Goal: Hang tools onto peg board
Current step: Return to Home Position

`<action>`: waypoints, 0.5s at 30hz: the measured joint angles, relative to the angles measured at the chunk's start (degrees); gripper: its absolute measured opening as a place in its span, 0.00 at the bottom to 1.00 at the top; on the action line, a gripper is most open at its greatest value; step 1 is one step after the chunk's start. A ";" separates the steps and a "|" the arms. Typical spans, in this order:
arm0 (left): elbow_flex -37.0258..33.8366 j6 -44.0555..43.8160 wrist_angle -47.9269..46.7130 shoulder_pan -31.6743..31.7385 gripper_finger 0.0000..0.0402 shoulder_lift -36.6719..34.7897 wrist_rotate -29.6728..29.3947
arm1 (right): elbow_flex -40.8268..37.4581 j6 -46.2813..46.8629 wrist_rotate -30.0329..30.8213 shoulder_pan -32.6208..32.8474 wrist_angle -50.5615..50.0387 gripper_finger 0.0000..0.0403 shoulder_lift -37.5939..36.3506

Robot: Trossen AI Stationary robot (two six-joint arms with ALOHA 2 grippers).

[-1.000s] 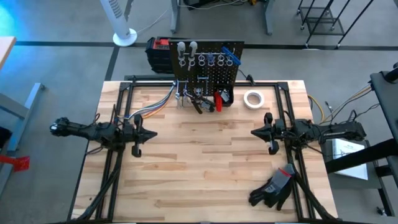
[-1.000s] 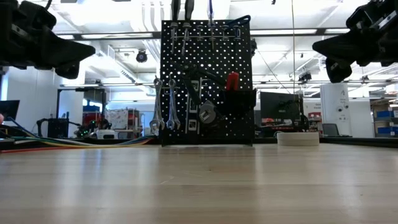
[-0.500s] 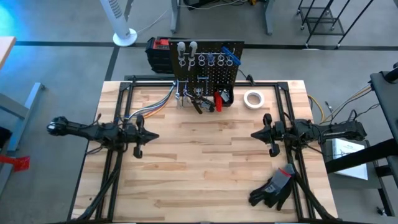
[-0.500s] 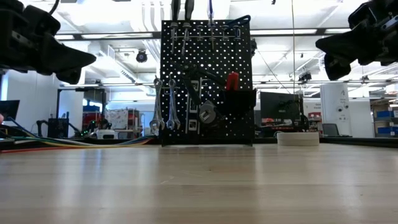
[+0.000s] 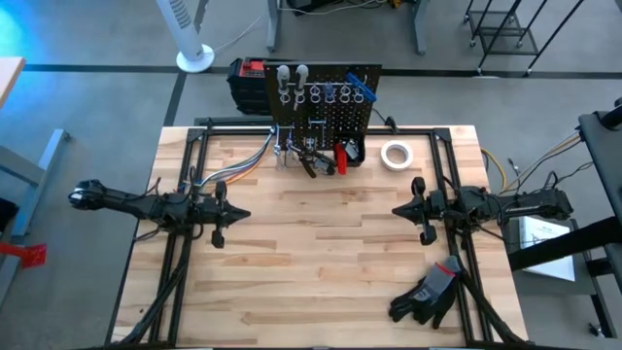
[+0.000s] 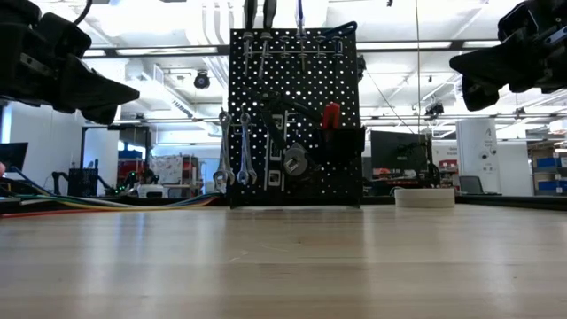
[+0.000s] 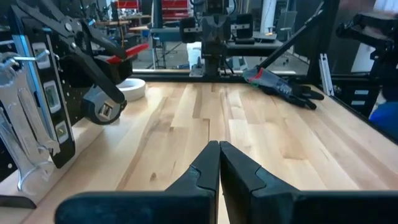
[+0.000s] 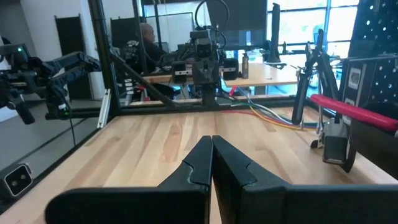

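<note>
1 camera looks straight down on the whole tabletop (image 5: 321, 272); 1 sits at surface height facing the peg board (image 6: 341, 80); 2 wrist cameras face each other, both catching that board.

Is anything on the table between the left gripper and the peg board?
Nothing visible does. Bare table lies between the left gripper and the peg board. The cables run just left of that line, and the tape roll sits right of the board.

A pale wooden worktop (image 5: 311, 262) carries the peg board (image 5: 326, 115) upright at its far edge, a white tape roll (image 5: 395, 155) just beside it, and black gloves (image 5: 426, 295) by the near right corner.
</note>
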 joint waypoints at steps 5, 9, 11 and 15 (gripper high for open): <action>0.14 0.00 0.11 0.00 0.00 0.99 0.00 | 0.00 0.02 0.02 0.00 0.00 0.00 0.00; 0.14 0.00 0.15 0.00 0.00 1.64 0.00 | 0.00 0.02 0.04 -0.02 -0.02 0.00 0.00; 0.17 0.00 0.16 0.00 0.00 1.93 0.00 | 0.00 0.02 0.04 -0.01 0.00 0.00 0.00; 0.23 0.00 0.18 0.00 0.00 2.50 0.02 | 0.00 0.02 0.02 0.00 -0.02 0.00 0.00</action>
